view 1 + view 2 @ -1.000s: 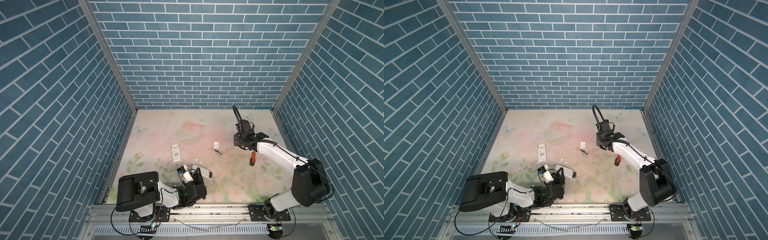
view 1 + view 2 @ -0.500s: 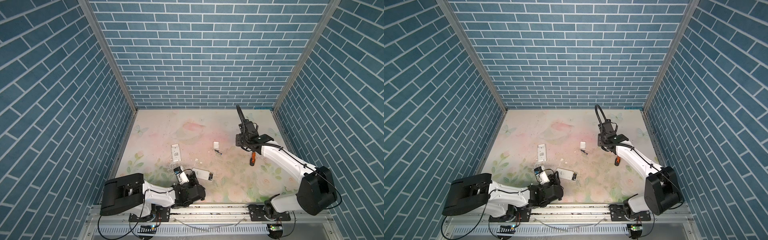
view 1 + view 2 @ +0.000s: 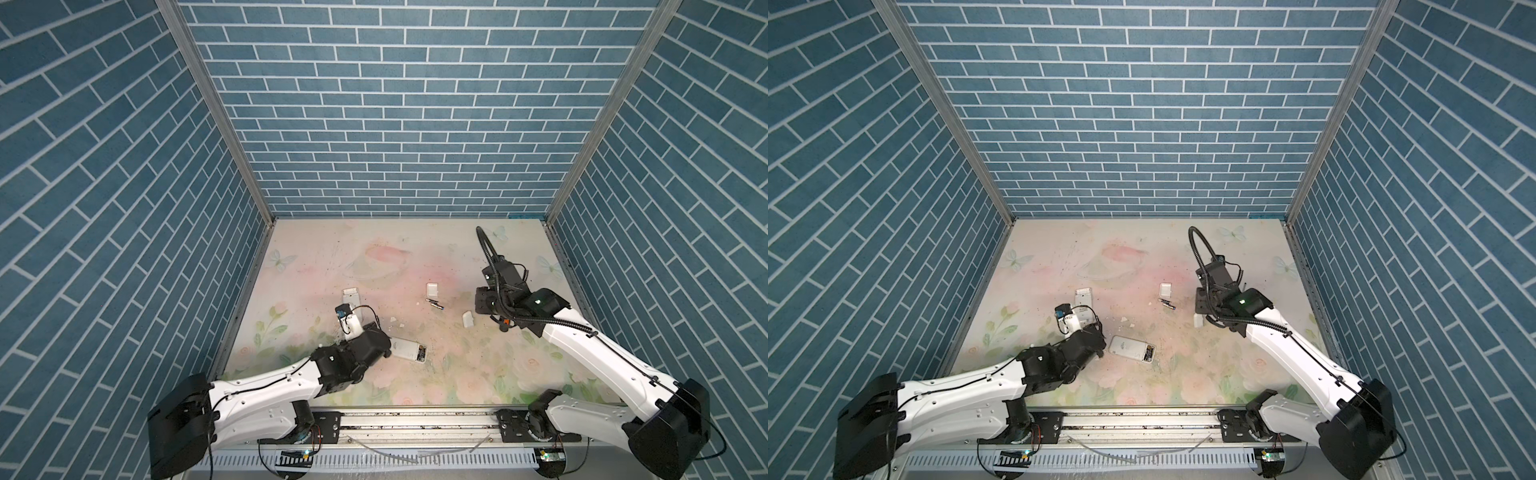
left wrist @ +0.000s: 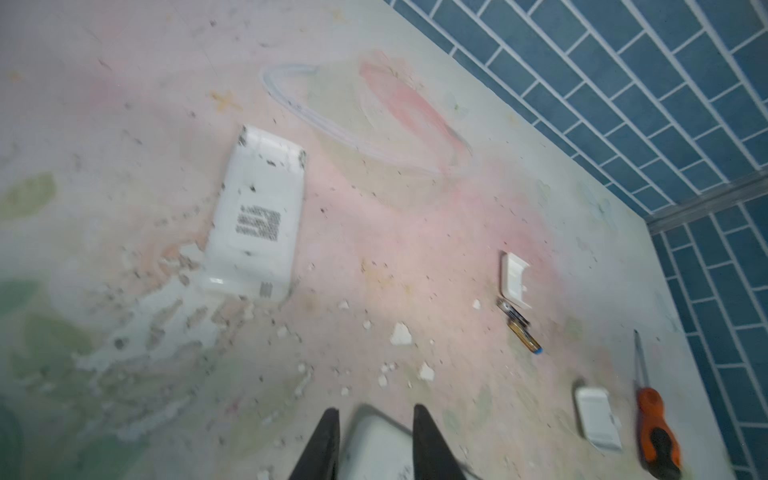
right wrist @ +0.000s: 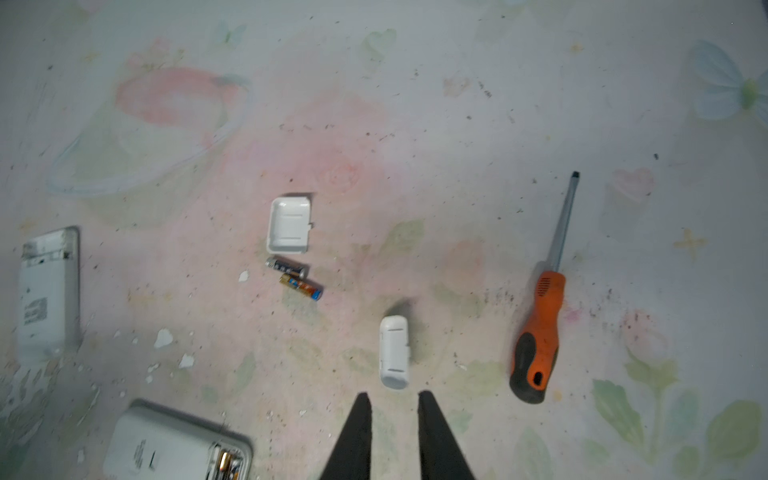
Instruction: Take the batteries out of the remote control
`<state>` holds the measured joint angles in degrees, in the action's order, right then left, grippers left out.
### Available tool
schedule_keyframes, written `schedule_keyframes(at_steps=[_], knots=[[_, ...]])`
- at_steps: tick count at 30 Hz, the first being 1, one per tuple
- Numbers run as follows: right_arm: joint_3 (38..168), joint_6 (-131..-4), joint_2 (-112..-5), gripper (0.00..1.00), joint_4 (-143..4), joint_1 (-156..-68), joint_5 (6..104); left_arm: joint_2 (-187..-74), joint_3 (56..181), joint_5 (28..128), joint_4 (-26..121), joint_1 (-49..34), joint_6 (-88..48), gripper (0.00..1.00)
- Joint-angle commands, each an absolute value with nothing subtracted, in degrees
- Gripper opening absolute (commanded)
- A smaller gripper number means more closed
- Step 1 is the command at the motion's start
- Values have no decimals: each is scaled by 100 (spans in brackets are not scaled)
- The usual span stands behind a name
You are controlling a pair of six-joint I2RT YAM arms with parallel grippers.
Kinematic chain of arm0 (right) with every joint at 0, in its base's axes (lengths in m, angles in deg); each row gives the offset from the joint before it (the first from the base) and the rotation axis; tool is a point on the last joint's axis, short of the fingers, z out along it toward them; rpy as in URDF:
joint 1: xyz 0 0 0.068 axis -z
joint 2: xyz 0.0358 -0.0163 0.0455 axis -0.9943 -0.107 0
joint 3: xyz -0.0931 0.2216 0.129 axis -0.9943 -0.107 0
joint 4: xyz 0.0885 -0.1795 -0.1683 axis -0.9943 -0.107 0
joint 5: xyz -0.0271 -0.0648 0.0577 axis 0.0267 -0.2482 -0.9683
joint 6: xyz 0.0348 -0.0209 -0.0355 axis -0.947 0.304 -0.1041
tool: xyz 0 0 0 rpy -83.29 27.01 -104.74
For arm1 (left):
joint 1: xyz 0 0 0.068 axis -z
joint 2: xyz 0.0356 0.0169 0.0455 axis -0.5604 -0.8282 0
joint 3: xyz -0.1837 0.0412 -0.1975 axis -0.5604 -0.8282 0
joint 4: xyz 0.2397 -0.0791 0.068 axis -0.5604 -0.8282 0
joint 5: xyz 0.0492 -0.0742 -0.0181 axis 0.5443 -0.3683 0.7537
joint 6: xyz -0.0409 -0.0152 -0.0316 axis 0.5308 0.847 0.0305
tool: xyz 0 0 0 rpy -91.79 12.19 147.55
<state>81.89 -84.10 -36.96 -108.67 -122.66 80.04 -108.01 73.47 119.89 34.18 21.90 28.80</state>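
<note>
A white remote control point(image 3: 405, 347) lies at the front middle, and gold batteries point(image 5: 226, 463) show in its open compartment. Two loose batteries point(image 3: 434, 303) lie side by side mid-table, seen also in the right wrist view point(image 5: 295, 277). My left gripper point(image 4: 375, 409) hovers open over the remote's closed end point(image 4: 374, 449), its fingers apart. My right gripper point(image 5: 394, 399) stands slightly open with bare table between its fingers. It hangs just behind a small white cover point(image 5: 395, 351), apart from it.
A second white remote point(image 3: 351, 297) lies face-down at the left, partly behind the left wrist camera. Another white cover point(image 5: 289, 224) sits beside the loose batteries. An orange-handled screwdriver point(image 5: 538, 332) lies right of the right gripper. White chips point(image 4: 401, 334) litter the mat.
The right gripper rose and moved toward the front and opened, and a small white cover now lies on the table in front of it. The left gripper rose and narrowed.
</note>
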Motion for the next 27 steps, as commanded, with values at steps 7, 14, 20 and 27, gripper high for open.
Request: schedule_keyframes(at_steps=[7,14,20,27], knots=[[7931,-9425,-3827,22,-11517,-12983,8388,-12395,8368,9415,3832,1057,411,25],[7624,-9912,-3421,19,-11682,-13211,8409,-13937,9247,8771,4244,1013,-138,13],[7451,-10114,-2882,22,-11922,-13194,8717,-14552,9469,8602,4184,1013,-251,8],[7392,-10045,-2545,25,-12061,-12688,8804,-14246,8923,8680,4186,1013,-2,7]])
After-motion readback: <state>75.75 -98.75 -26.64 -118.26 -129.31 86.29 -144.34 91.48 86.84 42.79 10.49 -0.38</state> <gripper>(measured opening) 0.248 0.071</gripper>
